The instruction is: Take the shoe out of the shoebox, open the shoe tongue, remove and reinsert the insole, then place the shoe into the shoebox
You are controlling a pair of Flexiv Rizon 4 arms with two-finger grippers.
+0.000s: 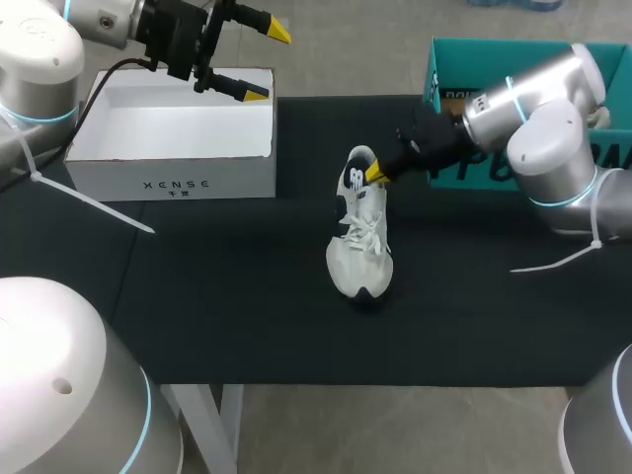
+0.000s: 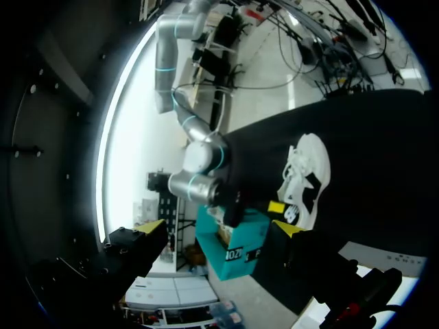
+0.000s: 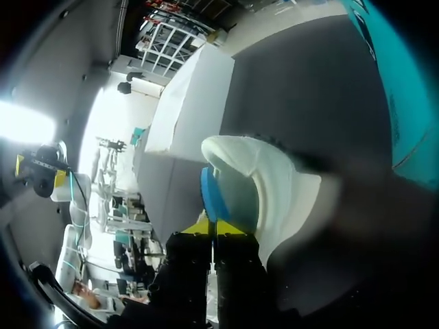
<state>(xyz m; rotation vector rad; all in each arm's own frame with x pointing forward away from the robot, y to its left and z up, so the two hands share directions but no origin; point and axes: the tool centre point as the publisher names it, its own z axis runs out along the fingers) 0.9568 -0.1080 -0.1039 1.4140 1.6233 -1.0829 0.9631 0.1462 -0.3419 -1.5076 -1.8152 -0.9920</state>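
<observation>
Our right end effector (image 3: 216, 227) pinches the blue insole (image 3: 208, 195) at the heel of the shoe (image 1: 360, 237), ready to pull it out; our left end effector (image 1: 260, 61) hangs open above the shoebox (image 1: 118, 176).

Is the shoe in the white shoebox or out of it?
Out: the shoe stands on the black mat, beside the shoebox.

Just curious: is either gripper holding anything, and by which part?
Right gripper pinches the blue insole by its heel end, in the shoe; left gripper holds nothing.
</observation>
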